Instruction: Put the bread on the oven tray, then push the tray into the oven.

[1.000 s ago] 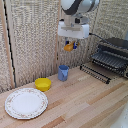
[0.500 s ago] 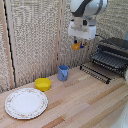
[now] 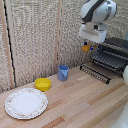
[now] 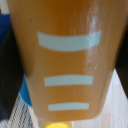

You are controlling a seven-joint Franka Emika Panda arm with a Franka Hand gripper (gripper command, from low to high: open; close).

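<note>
My clamp (image 3: 88, 48) hangs under the white block of the arm, high above the table, shut on the small orange-yellow bread (image 3: 86, 48). In the wrist view the bread (image 4: 67, 55) fills the picture as an orange slab with three pale stripes. The clamp is just to the exterior view's left of the oven pan (image 3: 111, 58), a dark barred tray sticking out of the black oven (image 3: 119, 47) at the exterior view's right. The fingers are mostly hidden by the bread.
A blue cup (image 3: 63, 73) stands lower down and to the exterior view's left of the clamp, on the wooden table (image 3: 85, 102). A yellow bowl (image 3: 42, 84) and a patterned white plate (image 3: 26, 103) lie to the exterior view's left. A black slatted flap (image 3: 96, 73) lies under the pan. A wicker screen stands behind.
The arm has carried the bread to the exterior view's right, from above the blue cup toward the oven pan, staying at about the same height.
</note>
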